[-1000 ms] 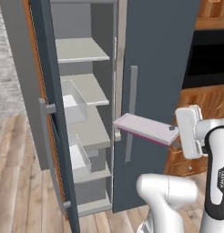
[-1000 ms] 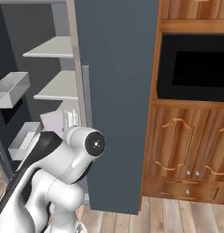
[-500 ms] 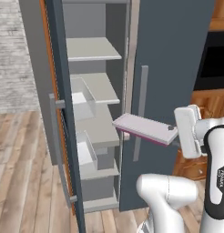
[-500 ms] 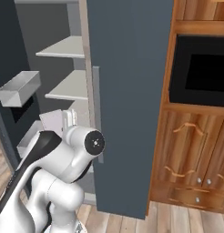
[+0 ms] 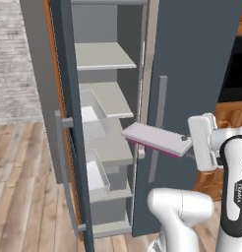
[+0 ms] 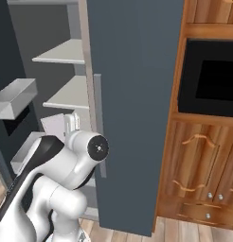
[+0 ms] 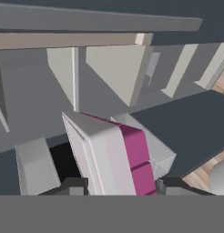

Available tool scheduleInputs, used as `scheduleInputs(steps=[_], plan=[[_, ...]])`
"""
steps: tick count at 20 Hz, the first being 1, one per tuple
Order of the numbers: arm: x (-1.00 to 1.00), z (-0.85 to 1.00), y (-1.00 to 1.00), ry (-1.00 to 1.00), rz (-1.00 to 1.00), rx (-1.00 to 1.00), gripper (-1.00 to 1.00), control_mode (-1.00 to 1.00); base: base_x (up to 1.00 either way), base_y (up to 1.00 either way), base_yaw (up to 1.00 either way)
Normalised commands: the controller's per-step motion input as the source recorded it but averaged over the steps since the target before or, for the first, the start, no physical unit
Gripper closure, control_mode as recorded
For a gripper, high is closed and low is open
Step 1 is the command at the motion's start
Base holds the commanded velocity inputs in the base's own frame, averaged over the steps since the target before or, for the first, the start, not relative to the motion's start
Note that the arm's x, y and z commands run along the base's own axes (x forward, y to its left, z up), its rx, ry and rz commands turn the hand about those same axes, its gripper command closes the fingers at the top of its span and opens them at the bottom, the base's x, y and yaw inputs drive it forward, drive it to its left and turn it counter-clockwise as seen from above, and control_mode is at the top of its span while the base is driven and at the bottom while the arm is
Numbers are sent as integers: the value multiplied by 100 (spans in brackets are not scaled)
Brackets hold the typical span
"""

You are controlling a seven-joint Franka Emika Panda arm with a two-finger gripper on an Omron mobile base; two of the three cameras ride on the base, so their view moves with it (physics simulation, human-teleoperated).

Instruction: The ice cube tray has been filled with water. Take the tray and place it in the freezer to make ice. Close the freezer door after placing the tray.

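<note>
1. Slate-grey freezer (image 5: pixel 192 74) stands tall between a brick wall at the left and brown wooden cabinets (image 6: pixel 203 184) at the right, on a plank floor (image 5: pixel 19 197).
2. Its freezer door (image 5: pixel 69 123) is swung wide open, edge-on in the left base view, with a grey bar handle (image 5: pixel 61 167) on its outer side; the other door (image 6: pixel 132 108) is shut and carries its own vertical handle (image 5: pixel 157 128).
3. Inside, pale grey shelves (image 5: pixel 103 55) are stacked one above another, with bins on the inner side of the open door.
4. A black oven window (image 6: pixel 210 78) sits in the wooden cabinetry to the right.
5. The ice cube tray (image 5: pixel 155 139), pinkish-white on top with a magenta edge, is held level in the air in front of the shut door's handle, near the open compartment but outside it.
6. The gripper (image 7: pixel 118 184) has its two fingers closed on the near end of the tray, one on each side.
</note>
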Motion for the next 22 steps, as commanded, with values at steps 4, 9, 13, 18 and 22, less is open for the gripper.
scheduleInputs(steps=[4, 9, 13, 18, 22], plan=[[0, 0, 0, 0, 0, 0, 100, 100, 16, 45, 0], [0, 0, 0, 0, 0, 0, 100, 100, 3, 35, 0], [0, 0, 0, 0, 0, 0, 100, 100, 13, 11, 0], [0, 0, 0, 0, 0, 0, 100, 100, 24, 2, -2], [0, 0, 0, 0, 0, 0, 100, 100, 32, 17, -3]])
